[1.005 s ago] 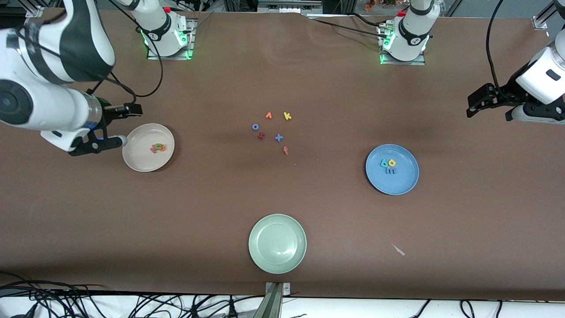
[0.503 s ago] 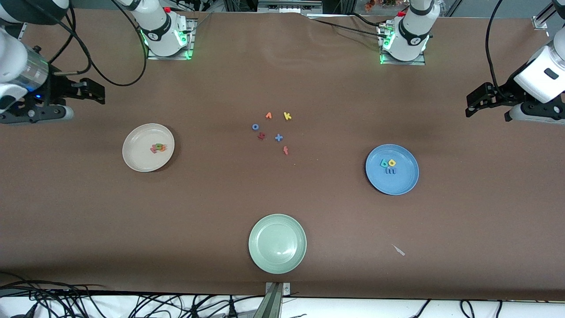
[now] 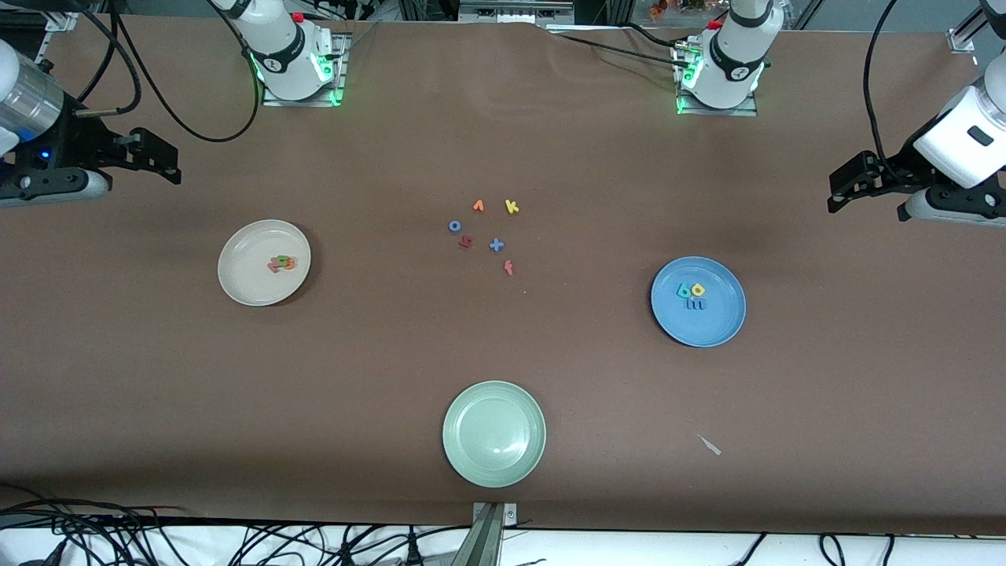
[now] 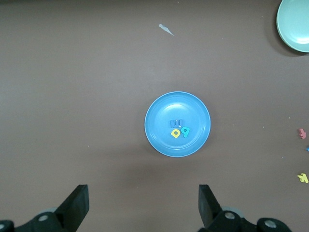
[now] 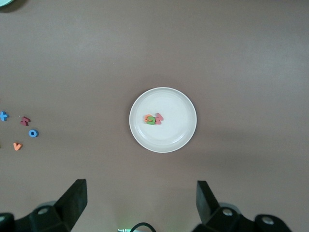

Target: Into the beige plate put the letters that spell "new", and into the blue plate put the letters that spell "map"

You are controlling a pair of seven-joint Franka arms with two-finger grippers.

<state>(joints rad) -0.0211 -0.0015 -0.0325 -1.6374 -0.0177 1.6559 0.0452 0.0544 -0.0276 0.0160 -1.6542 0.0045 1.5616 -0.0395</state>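
Beige plate holds the green, orange and red letters, seemingly overlapping; blue plate holds m, a, p; the right gripper and left gripper, jaws apart and empty, hang over bare surface at their own ends.

There were three plates on the table — one beige plate, one blue plate and one pale green plate. Foam letters numbered twelve in all: three in the beige plate, three in the blue plate, and six loose ones on the bare middle of the table. One small pale scrap lay toward the front edge. Two arms were present, each with one gripper — two grippers.
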